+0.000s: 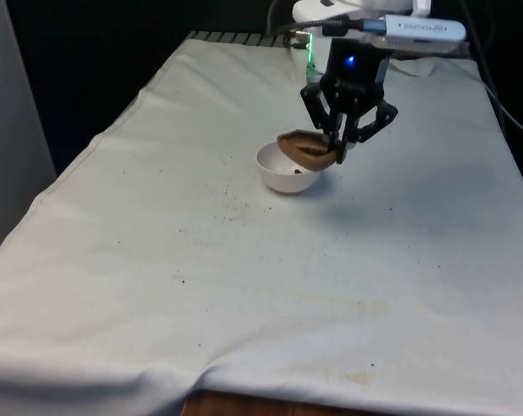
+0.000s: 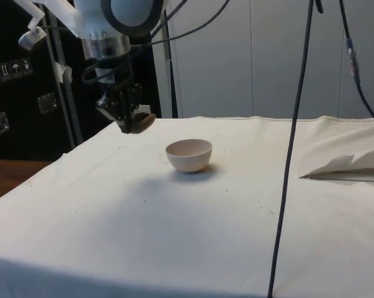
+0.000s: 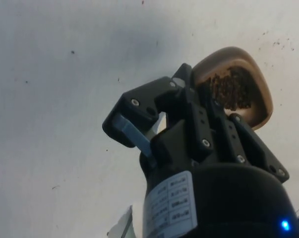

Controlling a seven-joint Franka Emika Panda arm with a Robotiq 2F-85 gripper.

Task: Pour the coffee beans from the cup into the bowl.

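Above the desk [image 1: 244, 286] you see the jaws [image 1: 341, 149] clamped on a brown cup [image 1: 306, 149] of coffee beans [image 3: 232, 88], tilted near the white bowl [image 2: 188, 154] — white cloth speckled with crumbs, dark cabinets [image 2: 19, 93] behind.

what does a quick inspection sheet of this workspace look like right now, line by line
surface: table under a white cloth, creased, specked with dark crumbs near the bowl
job's things: brown cup tilted in the air with coffee beans inside; white bowl upright on the cloth; side view shows the cup off to one side of the bowl
clutter: just a fold in the cloth itself
grippers: gripper shut on the cup's rim
cables: black cables hanging in front of the side camera
surroundings: black curtains, dark cabinets, pale wall panels
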